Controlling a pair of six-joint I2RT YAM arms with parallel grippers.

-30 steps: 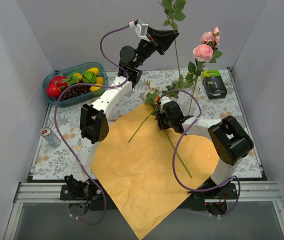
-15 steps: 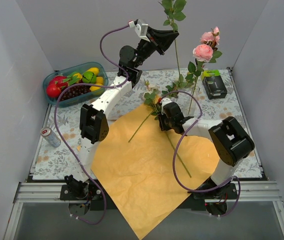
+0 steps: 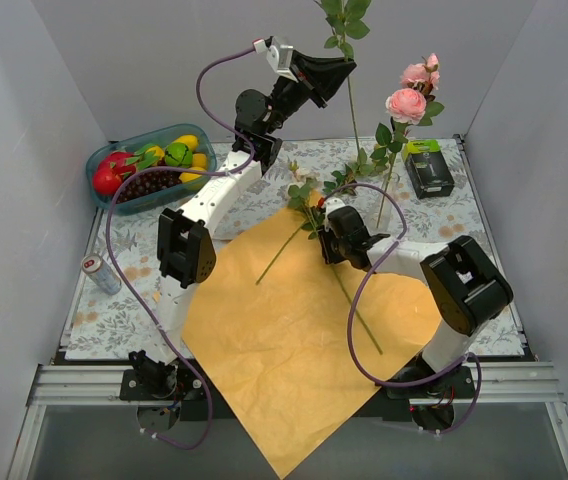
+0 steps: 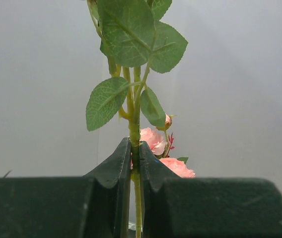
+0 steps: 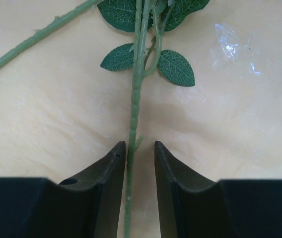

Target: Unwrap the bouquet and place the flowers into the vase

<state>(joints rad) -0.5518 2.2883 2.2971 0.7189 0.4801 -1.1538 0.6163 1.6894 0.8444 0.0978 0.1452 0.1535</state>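
Fingers of your left gripper pinch a leafy stem upright, raised beyond the far corner of the orange paper. Fingers of your right gripper stand apart either side of a second stem lying flat on that paper, not gripping it. Reads as the picking-up step: close the right gripper on the second stem and lift it; the vase mouth is just past the paper's far edge under the pink roses; that clear glass is barely readable, and the held bloom is cut off.
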